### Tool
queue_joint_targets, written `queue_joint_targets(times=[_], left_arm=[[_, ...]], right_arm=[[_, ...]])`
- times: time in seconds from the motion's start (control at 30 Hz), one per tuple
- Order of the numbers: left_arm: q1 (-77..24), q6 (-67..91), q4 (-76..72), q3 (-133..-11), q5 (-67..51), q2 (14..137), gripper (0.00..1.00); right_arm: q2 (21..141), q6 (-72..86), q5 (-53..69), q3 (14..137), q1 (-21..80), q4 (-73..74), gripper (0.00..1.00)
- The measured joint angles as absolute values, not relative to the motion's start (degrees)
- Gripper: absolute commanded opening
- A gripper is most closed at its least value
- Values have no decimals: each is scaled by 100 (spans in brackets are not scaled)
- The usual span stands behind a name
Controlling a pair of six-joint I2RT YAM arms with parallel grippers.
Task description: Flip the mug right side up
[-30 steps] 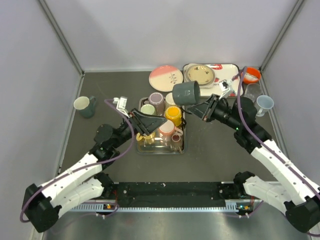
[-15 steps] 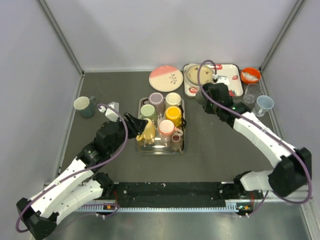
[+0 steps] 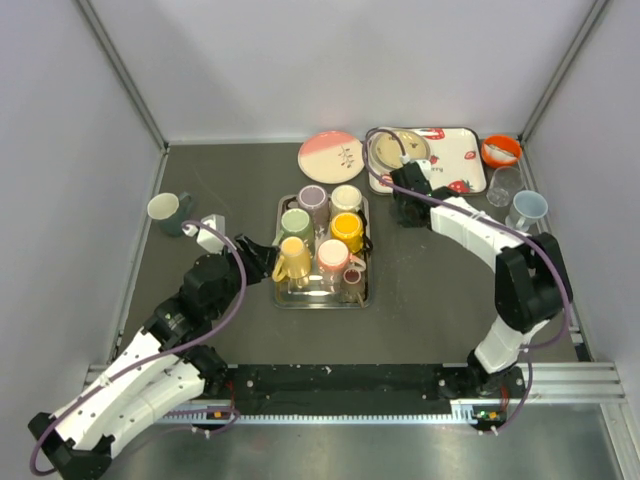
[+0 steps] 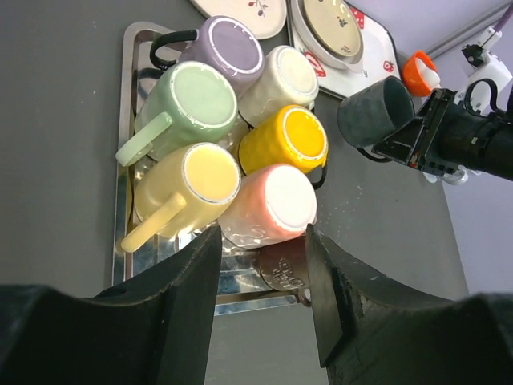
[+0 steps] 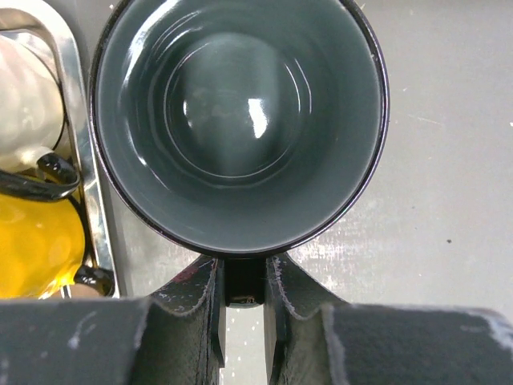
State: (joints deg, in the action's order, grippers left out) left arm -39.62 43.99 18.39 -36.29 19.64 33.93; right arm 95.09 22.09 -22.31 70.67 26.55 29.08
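I am looking at my right claw [image 5: 243, 277] first. It is pinched narrow on the handle [image 5: 243, 290] of the dark grey mug [image 5: 236, 120]. The right wrist view looks straight into the mug's open mouth, and I see nothing inside. From the left wrist view the mug leans over, with its mouth facing up and toward the claw. It sits just to the right of the metal tray [image 4: 126, 120], over the dark table [image 3: 430, 290]. I cannot tell if it touches the table.

My left claw [image 4: 260, 281] is about half open and holds nothing. Its two black fingers [image 4: 188, 273] hang over the left edge of the tray, with the pink mug [image 4: 272, 200] showing between them.

The tray is packed with mugs sitting bottom up: a purple one [image 4: 224, 56], a green one [image 4: 196, 104], a cream one [image 4: 284, 76], a yellow one [image 4: 292, 140], the pink one and a pale yellow one [image 4: 204, 176].

At the back of the table there is a pink plate [image 3: 332, 156] and a strawberry tray [image 3: 455, 150] with a plate on it. An orange bowl [image 3: 500, 150] and a blue cup [image 3: 528, 208] stand at the right side. Another green mug [image 3: 170, 212] stands alone at the left.
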Motion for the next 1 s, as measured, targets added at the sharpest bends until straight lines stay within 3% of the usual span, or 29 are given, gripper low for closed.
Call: queue_joint_targets(times=[0.53, 0.6, 0.73, 0.83, 1.0], left_arm=[[-3962, 4324, 1874, -3511, 2045, 3524, 52], [-3962, 4324, 1876, -3511, 2043, 3570, 52], [-3962, 4320, 1874, -3505, 2043, 3603, 54], [-3962, 4307, 1874, -3500, 2043, 3640, 56], [-3962, 4235, 1887, -3503, 2043, 3830, 64]], right_arm=[[10396, 2272, -2102, 7373, 2379, 2823, 0], [10442, 2272, -2091, 7419, 2359, 2797, 7], [10455, 2270, -2049, 7435, 2346, 2766, 37], [10449, 2283, -2005, 7435, 2346, 2661, 52], [10208, 2322, -1940, 7363, 2346, 2606, 60]])
